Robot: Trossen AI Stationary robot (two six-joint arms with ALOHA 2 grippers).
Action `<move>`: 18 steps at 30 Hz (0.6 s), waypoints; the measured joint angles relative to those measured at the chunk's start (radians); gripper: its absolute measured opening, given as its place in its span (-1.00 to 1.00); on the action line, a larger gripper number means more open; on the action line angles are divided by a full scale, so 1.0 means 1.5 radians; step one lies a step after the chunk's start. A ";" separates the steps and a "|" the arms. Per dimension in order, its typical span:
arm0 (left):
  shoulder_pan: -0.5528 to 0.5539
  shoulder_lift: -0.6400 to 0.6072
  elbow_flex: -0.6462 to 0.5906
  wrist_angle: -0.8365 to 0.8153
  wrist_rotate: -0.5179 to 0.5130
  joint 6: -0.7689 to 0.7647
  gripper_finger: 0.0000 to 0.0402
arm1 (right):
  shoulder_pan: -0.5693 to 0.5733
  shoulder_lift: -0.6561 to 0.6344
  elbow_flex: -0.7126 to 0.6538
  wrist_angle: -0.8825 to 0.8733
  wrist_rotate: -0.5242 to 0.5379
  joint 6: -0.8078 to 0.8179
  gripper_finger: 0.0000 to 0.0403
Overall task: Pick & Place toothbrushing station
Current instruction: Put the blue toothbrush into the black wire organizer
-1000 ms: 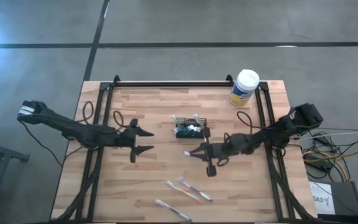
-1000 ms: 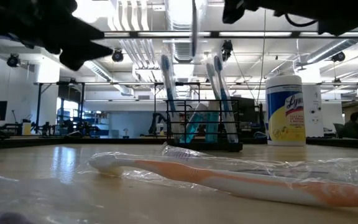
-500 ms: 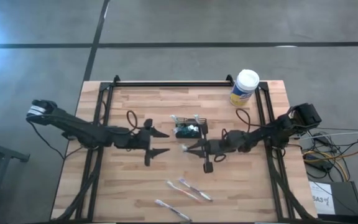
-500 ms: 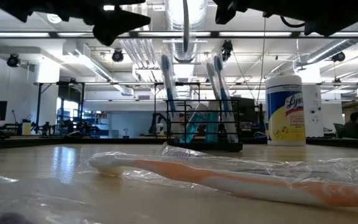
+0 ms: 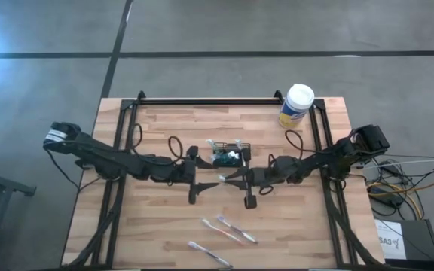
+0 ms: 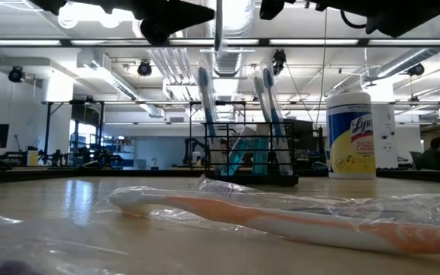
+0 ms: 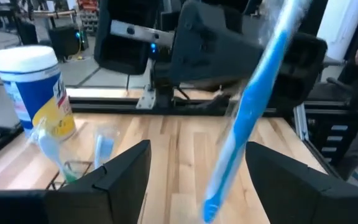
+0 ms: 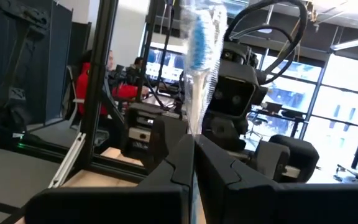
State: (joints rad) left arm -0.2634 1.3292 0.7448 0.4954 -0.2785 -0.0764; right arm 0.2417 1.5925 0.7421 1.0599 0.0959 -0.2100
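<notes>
Right gripper [image 5: 228, 179] fingers clamp a wrapped blue toothbrush [image 7: 253, 112], its long axis upright, bristles up. Left gripper [image 5: 211, 179], fingers spread, faces it just in front of the caddy [image 5: 228, 156] mid-worktop [image 5: 164, 226]. Slippery wrap could slip during a handover, I'd say.

A blue toothbrush [image 7: 253, 118] is showing against pale wood-grain table [image 5: 164, 226], the black mesh caddy [image 6: 247, 153] is holding blue brushes, and the canister [image 6: 351, 135] is wearing yellow (white lid).
</notes>
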 joint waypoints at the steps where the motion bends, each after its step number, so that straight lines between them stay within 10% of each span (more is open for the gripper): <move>1: 0.001 0.008 0.009 0.004 0.003 0.000 0.33 | 0.000 0.000 0.002 -0.006 0.000 0.000 -0.96; 18: 0.005 0.029 0.027 0.030 0.024 0.001 0.32 | -0.007 0.000 0.005 -0.025 0.001 0.000 -0.96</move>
State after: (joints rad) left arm -0.2554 1.3724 0.7860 0.5398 -0.2420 -0.0751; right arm 0.2306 1.5921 0.7494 1.0229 0.0973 -0.2098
